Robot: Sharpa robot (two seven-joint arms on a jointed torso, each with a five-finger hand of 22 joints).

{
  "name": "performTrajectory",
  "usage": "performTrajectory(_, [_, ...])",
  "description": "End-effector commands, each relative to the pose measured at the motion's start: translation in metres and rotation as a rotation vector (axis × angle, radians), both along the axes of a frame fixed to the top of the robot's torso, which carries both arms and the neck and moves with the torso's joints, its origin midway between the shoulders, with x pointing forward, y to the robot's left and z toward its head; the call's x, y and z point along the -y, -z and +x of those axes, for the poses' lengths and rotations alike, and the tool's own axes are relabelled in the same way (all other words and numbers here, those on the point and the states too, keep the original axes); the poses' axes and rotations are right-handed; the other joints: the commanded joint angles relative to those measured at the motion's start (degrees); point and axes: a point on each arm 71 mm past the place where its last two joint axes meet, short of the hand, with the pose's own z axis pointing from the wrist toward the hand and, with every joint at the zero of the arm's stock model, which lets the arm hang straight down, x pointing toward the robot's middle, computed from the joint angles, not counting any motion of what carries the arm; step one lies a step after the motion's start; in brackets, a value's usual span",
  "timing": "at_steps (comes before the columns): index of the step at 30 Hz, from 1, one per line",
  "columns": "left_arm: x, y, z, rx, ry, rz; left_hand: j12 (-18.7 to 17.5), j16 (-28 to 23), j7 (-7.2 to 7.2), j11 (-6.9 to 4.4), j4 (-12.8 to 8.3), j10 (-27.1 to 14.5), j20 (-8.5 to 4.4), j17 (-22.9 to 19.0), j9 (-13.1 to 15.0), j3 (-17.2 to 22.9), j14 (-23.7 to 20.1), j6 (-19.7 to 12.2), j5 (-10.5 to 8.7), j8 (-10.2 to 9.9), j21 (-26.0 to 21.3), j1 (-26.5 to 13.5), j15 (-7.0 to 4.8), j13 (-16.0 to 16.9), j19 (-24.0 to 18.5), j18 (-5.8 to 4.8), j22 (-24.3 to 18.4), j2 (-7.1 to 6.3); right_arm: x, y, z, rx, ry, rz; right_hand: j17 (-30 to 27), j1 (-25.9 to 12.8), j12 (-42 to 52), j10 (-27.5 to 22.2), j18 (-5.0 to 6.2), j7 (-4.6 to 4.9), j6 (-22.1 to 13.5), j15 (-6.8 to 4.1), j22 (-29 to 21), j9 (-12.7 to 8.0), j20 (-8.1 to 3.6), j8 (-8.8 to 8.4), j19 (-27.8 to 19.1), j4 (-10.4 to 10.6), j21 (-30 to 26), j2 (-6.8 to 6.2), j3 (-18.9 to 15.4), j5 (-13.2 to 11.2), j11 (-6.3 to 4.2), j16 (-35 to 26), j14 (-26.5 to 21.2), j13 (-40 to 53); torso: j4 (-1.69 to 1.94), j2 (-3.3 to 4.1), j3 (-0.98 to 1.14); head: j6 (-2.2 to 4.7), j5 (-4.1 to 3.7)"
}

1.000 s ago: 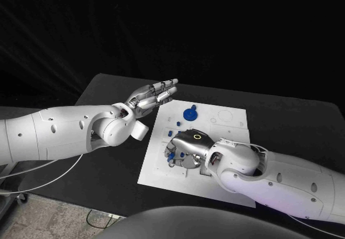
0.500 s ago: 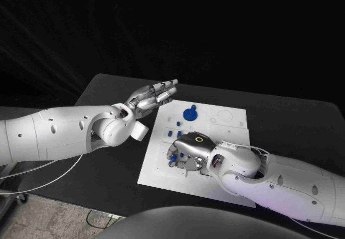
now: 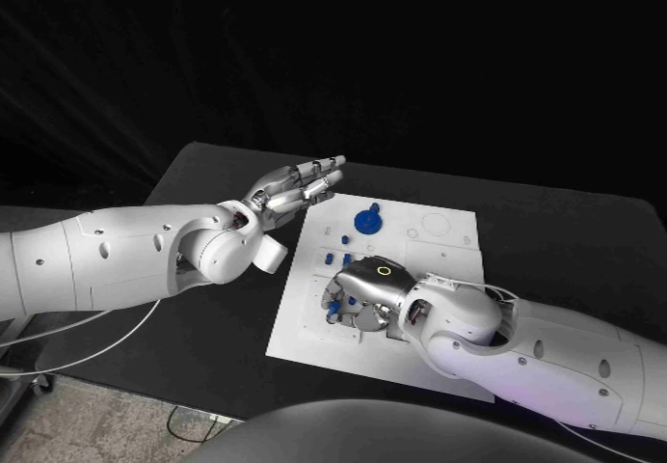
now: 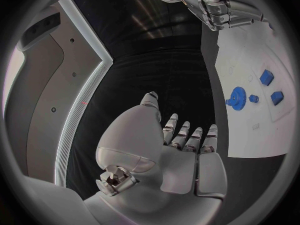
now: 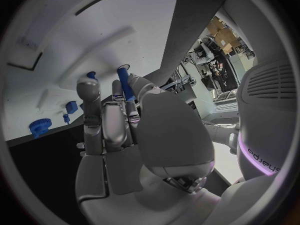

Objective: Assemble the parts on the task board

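The white task board lies in the middle of the black table. My right hand is over the board's near half, fingers curled over some blue parts. In the right wrist view its fingers pinch a slim blue peg. A blue gear stands on the far half, with small blue pieces between it and the hand. My left hand hovers flat and open above the board's far left corner, holding nothing. The left wrist view shows the gear and blue blocks.
Bare black table stretches to the right of the board and along its left side. The board carries empty outlined seats at its far right.
My right hand has barely moved and is still over the blue parts. The left hand has not moved.
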Motion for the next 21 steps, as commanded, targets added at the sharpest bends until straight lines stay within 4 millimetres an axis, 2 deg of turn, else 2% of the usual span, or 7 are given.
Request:
performTrajectory(1, [0.0023, -0.0003, -0.0008, -0.001, 0.022, -0.013, 0.25, 0.22, 0.37, -0.42, 0.07, 0.00, -0.04, 0.06, 0.09, -0.16, 0.08, 0.18, 0.39, 0.25, 0.23, 0.15, 0.38, 0.05, 0.25, -0.83, -0.07, 0.41, 0.0025, 0.0061, -0.0013, -0.013, 0.002, -0.043, -0.12, 0.22, -0.32, 1.87, -0.62, -0.04, -0.38, -0.03, 4.15, -0.01, -0.11, -0.37, -0.41, 0.00, -0.38, -0.20, 0.34, 0.24, -1.34, -0.32, -0.20, -0.08, 0.01, -0.03, 0.02, 0.00, 0.08])
performTrajectory(21, [0.0024, 0.0010, -0.0004, -0.009, 0.023, -0.009, 0.24, 0.23, 0.65, -0.54, 0.12, -0.01, -0.04, 0.07, 0.10, -0.16, 0.09, 0.26, 0.43, 0.30, 0.24, 0.20, 0.40, 0.05, 0.28, -0.90, -0.05, 0.63, 0.0045, 0.0057, -0.0055, -0.021, 0.002, -0.045, -0.50, 0.28, -0.49, 1.91, -0.54, 0.06, -0.54, 0.04, 4.02, -0.05, -0.06, -0.56, -0.68, -0.05, -1.05, -0.29, 0.37, 0.22, -1.27, -0.65, -0.42, -0.14, 0.00, -0.01, 0.01, 0.00, 0.10])
